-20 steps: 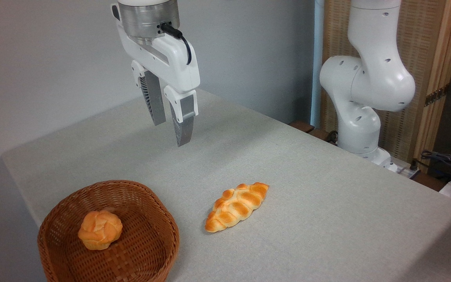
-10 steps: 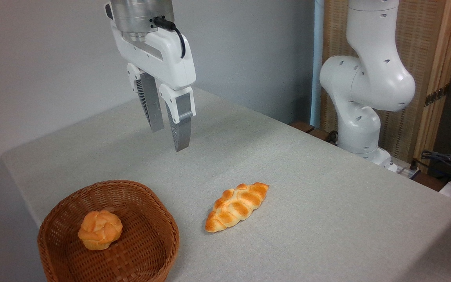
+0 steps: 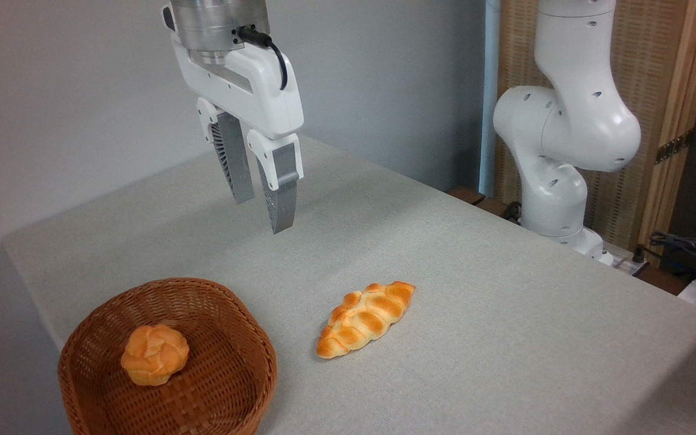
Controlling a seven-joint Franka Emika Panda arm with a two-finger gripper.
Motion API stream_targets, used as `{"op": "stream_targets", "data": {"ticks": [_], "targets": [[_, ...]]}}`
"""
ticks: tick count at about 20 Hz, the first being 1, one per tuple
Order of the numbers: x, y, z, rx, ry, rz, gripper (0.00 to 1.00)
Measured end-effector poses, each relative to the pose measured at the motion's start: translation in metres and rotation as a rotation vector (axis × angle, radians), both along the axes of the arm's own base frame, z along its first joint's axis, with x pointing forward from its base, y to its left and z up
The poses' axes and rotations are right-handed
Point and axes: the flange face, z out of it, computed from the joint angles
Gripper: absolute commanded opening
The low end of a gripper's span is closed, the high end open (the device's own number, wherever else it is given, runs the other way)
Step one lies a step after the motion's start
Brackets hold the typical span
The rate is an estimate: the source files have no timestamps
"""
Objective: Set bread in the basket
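gripper [image 3: 261,212]: held high above the table, fingers fully spread, nothing pinched; hardly moved over the last second | bread [image 3: 154,354]: resting inside basket [image 3: 245,386], at 7 o'clock from gripper | task judged done, arm being withdrawn

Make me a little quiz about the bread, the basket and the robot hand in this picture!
1. True or false: the round bun lies inside the basket.
2. Where is the long braided loaf? A) in the basket B) on the table C) in the gripper
3. Fill in: the gripper holds ____.

Key: 1 true. 2 B. 3 nothing; it hangs empty above the table.
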Motion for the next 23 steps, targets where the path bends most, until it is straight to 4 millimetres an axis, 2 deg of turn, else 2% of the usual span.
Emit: {"op": "stream_targets", "data": {"ticks": [23], "targets": [[-0.0015, -0.0021, -0.0064, 0.028, 0.038, 0.058, 1.00]]}}
